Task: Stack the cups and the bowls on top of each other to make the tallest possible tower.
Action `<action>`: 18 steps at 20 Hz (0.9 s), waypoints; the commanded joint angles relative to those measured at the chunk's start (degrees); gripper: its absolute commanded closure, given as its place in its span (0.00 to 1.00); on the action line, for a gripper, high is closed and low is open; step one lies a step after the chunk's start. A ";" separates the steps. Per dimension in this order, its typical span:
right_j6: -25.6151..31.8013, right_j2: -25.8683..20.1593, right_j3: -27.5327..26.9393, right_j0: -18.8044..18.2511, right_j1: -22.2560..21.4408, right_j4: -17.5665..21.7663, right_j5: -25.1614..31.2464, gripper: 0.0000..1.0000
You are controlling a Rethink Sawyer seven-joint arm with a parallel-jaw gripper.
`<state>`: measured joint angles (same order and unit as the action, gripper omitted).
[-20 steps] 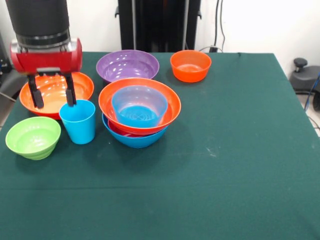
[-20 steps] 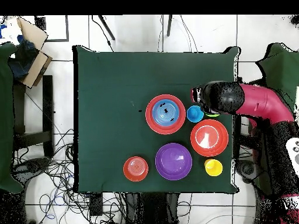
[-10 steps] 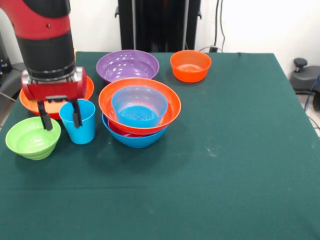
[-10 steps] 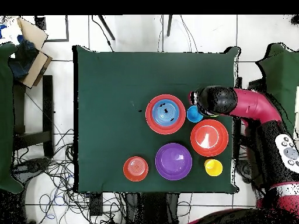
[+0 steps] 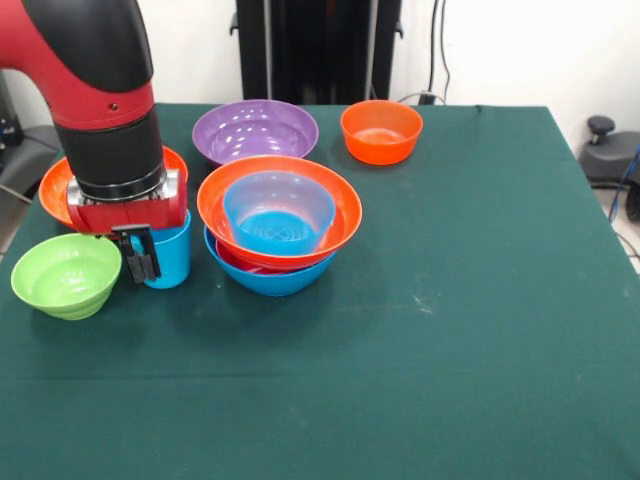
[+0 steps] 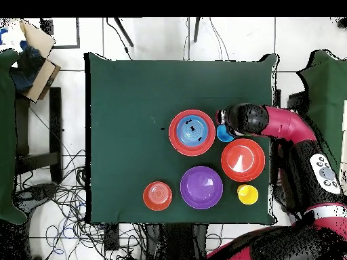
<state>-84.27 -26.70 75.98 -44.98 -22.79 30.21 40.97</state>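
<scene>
Green table (image 5: 480,300): gripper (image 5: 143,256) low over blue cup (image 5: 170,252), fingers together at rim; grasp unclear.

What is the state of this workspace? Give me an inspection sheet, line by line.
Surface: green table cloth, lying flat.
Job's things: tower of four nested bowls; blue cup beside it; purple bowl, small orange bowl, large orange bowl, lime green bowl and yellow cup stand separate.
Clutter: nothing seen on the table.
Grippers: gripper low at the blue cup; fingers together.
Cables: cables tangled on the floor.
Surroundings: cardboard box beside the table.
</scene>
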 commanded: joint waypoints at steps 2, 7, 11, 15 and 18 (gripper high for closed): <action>2.13 1.58 -3.80 2.40 0.79 4.19 -2.02 1.00; 1.90 1.38 -3.32 2.35 0.12 4.12 -3.80 1.00; 1.99 1.55 -3.46 2.74 -0.43 4.55 -4.35 0.00; 2.23 0.73 -3.06 2.59 -1.05 3.89 -5.04 0.00; 3.39 -0.21 -1.37 1.69 -1.85 3.36 -5.36 0.00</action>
<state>-84.27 -25.65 75.69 -44.92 -22.55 30.21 39.68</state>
